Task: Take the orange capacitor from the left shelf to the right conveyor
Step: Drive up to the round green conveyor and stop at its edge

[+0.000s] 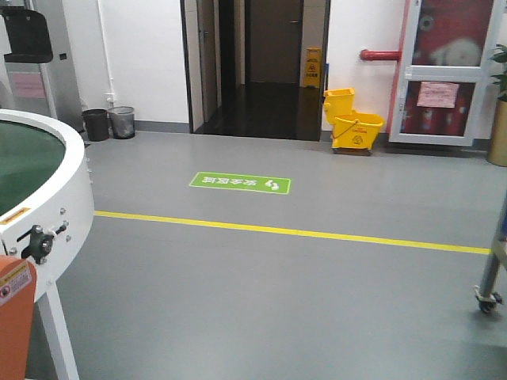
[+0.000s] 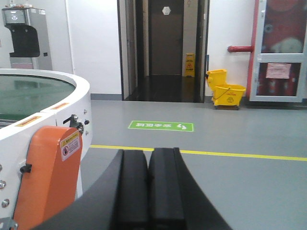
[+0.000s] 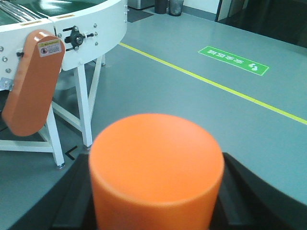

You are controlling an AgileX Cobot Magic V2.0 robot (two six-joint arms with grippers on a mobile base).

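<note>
Orange capacitor [image 3: 156, 172] sits clamped in the right pincer [image 3: 157, 203], black fingers [image 3: 72, 201] hugging its curved side left and right, flat top facing the camera. It hangs over bare floor [image 3: 192, 110], well apart from the right conveyor [image 3: 96, 19], which lies up and to the left. The left shelf is in no view. Handling, as a guess: a stiff, smooth-skinned cylinder, probably dense for its bulk and not fragile, though its glossy side looks slippery. The best hold is across the diameter on the straight wall, below the rounded top edge, so it can't squirt upward or swing. The printed side is hidden or too blurred to read. The right wrist view alone shows the capacitor, plus the conveyor's white legs and the orange guard cover [image 3: 33, 81] side-on. The left wrist view alone shows the left pincer [image 2: 149, 191], pads pressed together with nothing between, and looks across the dark green belt inside the white rim [image 2: 72, 91]. The front view shows neither pincer, but gives the wider room: yellow line [image 1: 293, 230], green floor sign [image 1: 240, 183], mop bucket [image 1: 352, 119] and a castor leg [image 1: 489, 285] at the right edge
</note>
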